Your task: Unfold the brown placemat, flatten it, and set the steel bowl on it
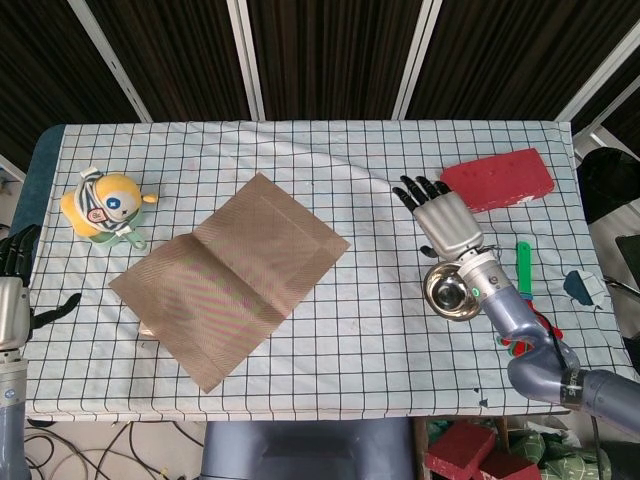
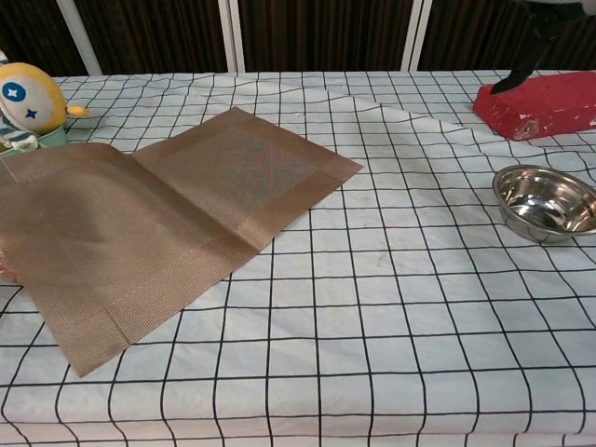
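The brown placemat (image 1: 228,277) (image 2: 158,219) lies unfolded on the checked cloth left of centre, with a crease across its middle and its near-left half slightly raised. The steel bowl (image 1: 452,292) (image 2: 546,202) stands upright on the cloth at the right, apart from the mat. My right hand (image 1: 446,222) hovers above and just behind the bowl, fingers spread and empty; only a dark fingertip (image 2: 527,67) shows in the chest view. My left hand (image 1: 12,290) sits at the table's left edge, fingers apart, holding nothing.
A yellow toy figure (image 1: 103,206) (image 2: 26,102) stands behind the mat's left corner. A red brick (image 1: 498,180) (image 2: 538,104) lies at the back right. A green-handled red hand clapper (image 1: 524,300) lies right of the bowl.
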